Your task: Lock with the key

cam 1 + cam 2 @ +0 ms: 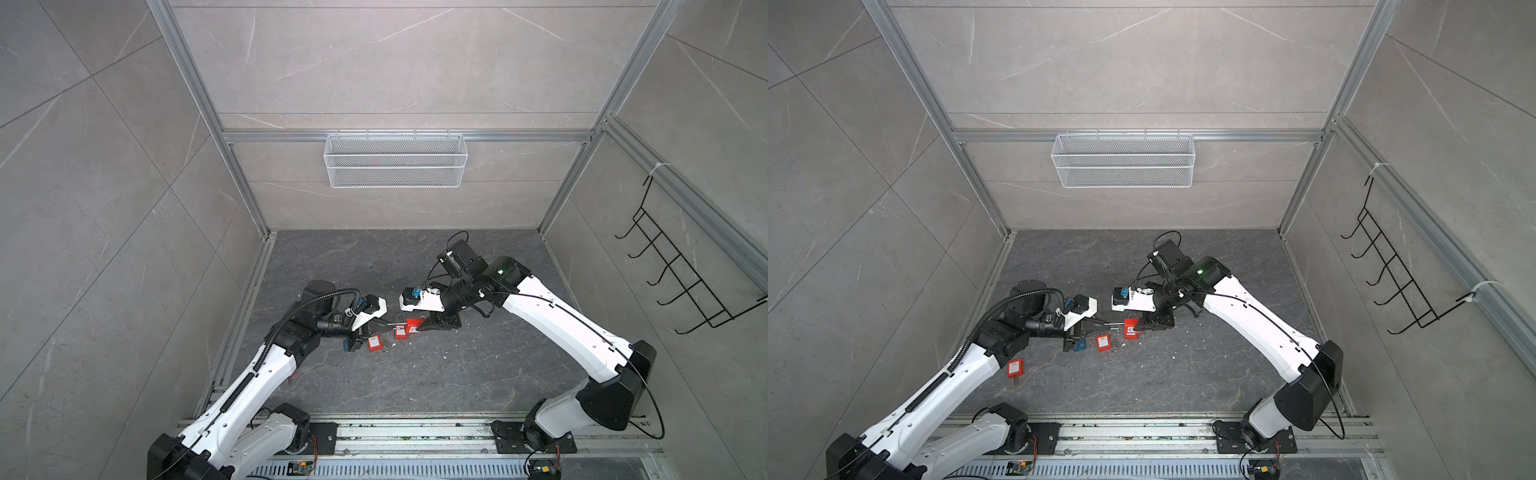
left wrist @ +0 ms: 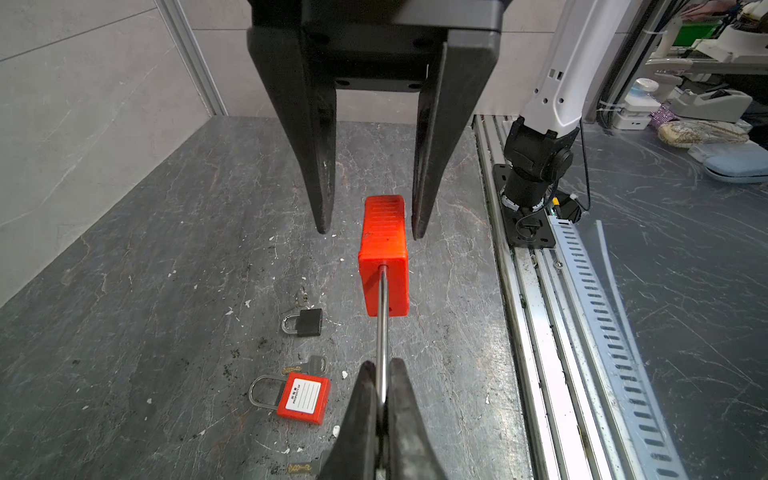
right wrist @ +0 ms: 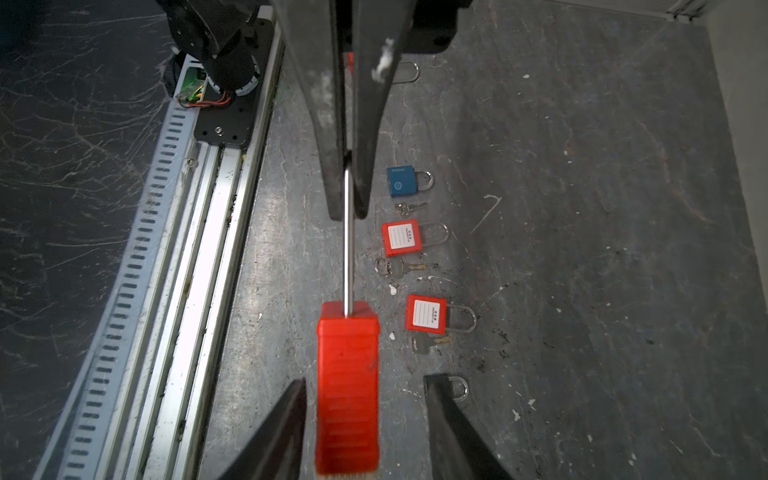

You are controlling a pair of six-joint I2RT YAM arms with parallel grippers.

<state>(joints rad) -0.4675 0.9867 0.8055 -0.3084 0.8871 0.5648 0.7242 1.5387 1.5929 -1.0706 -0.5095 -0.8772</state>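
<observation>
The red padlock (image 2: pixel 383 257) is up off the table (image 3: pixel 582 249), carried by its shackle (image 2: pixel 382 324). The left gripper (image 2: pixel 382 368) is clamped tight on the outer end of the steel loop, which is seen edge-on as one thin rod, so the body sticks straight out past its tips. The body sits between the fingers of the right gripper (image 3: pixel 365 380), which faces the left one head-on. Its jaws are spread, with a gap on both sides of the body in the right wrist view. In the left wrist view one finger (image 2: pixel 422 195) is very close to the red side, contact can't be told. Whether a key is in the held lock can't be told either. Everything else lies flat on the table below the grippers, in a rough row alongside the stretch between them. A blue lock (image 3: pixel 402 181) is near the left gripper's tips with a small key (image 3: pixel 409 208) just beside it. Then come a labelled red lock (image 3: pixel 402 237), a key on a ring (image 3: pixel 395 266), a second labelled red lock (image 3: pixel 426 313) and another key (image 3: pixel 428 344). A black lock (image 2: pixel 309 322) lies under the right gripper's end, half hidden behind one of its fingers in the right wrist view. A spare red lock (image 1: pixel 1015 368) lies beside the left arm, well behind its gripper.
</observation>
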